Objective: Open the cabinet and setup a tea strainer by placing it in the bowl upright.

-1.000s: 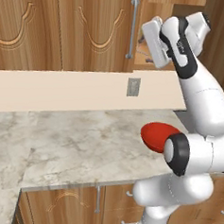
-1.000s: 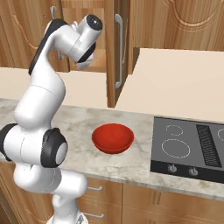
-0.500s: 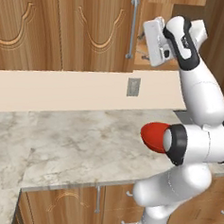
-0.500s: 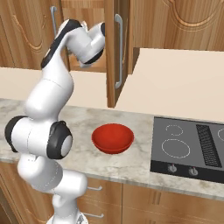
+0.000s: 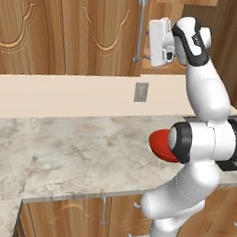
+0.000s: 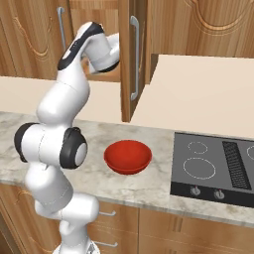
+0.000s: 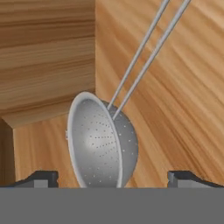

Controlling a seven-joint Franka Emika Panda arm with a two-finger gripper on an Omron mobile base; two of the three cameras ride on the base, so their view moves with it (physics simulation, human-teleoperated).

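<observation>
Cabinet point(image 7: 48, 57) interior, strainer point(image 7: 103, 142) between spread pincer point(image 7: 113, 177) tips

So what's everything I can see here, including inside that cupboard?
tea strainer: one, silver perforated mesh with two long wire handles, inside the cabinet, lying tilted on its side.
cabinet: one, brown wood-grain, on the wall; right door swung open, silver bar handles.
bowl: one, glossy red, on the marble counter, left of the cooktop.
cooktop: one, black, set into the counter.
wall outlet: one, grey, on the beige backsplash.
low cabinets: brown, under the counter.
arm: one, white with dark joints, raised to the cabinet.
hand: one, open, fingertips either side of the strainer, not touching.
</observation>
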